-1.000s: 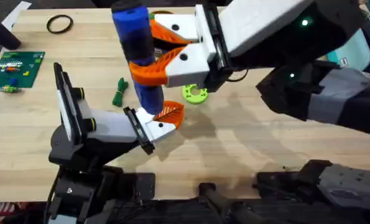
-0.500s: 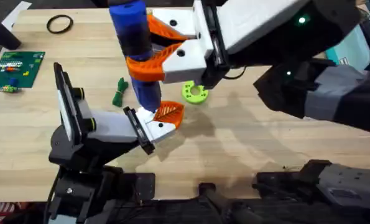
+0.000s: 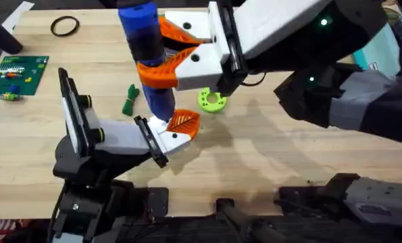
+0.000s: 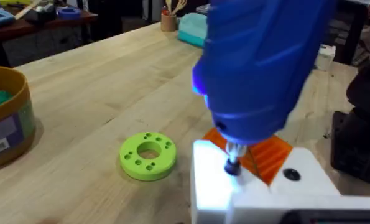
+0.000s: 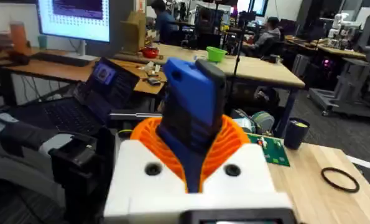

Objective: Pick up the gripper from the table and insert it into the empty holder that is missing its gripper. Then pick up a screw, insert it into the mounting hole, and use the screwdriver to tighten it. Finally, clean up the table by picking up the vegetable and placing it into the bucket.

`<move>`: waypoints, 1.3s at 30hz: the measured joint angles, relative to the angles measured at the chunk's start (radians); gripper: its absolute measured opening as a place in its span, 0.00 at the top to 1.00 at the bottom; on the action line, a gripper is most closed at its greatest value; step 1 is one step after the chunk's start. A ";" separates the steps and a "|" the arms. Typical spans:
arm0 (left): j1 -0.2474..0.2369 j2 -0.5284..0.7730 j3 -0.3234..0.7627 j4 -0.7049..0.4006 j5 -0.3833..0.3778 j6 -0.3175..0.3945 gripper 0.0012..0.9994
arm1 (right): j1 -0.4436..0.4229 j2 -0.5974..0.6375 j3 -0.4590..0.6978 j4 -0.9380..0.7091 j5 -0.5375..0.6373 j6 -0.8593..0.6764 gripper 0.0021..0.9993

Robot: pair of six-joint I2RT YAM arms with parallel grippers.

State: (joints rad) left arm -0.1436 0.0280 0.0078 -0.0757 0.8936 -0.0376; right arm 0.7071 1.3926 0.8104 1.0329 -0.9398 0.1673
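My right gripper is shut on the blue screwdriver, its ribbed orange fingers clamped round the handle. The screwdriver stands nearly upright. Its tip rests on a small dark screw in the white holder at the end of my left arm. The orange ribbed gripper sits in that holder, just beyond the tip. The dark green vegetable lies on the table left of the screwdriver. A tan round bucket stands farther off.
A lime-green ring lies just right of the holder. At the far left are a green circuit board, a black ring and a dark object. A teal box sits at the far table edge.
My right arm and the screwdriver have shifted slightly to the left over the holder. The left arm and the loose things have not moved.
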 joint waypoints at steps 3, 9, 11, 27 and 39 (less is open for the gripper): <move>0.000 0.000 0.000 0.000 0.000 0.000 0.99 | 0.003 0.000 0.000 -0.001 0.000 0.000 0.95; 0.000 0.000 0.000 0.000 0.000 0.000 0.99 | 0.011 0.007 0.003 0.002 0.001 -0.004 0.95; 0.000 0.000 0.000 0.000 0.000 0.000 0.99 | 0.013 0.014 0.006 0.004 0.004 -0.004 0.95; 0.000 0.000 0.000 0.000 0.000 -0.001 0.99 | 0.023 0.019 0.010 0.007 0.009 -0.008 0.95; 0.000 0.000 0.000 -0.001 0.000 -0.004 0.99 | 0.025 0.020 0.019 -0.026 0.018 -0.008 0.95</move>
State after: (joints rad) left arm -0.1436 0.0280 0.0078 -0.0765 0.8933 -0.0417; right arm 0.7324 1.4121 0.8291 1.0070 -0.9214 0.1596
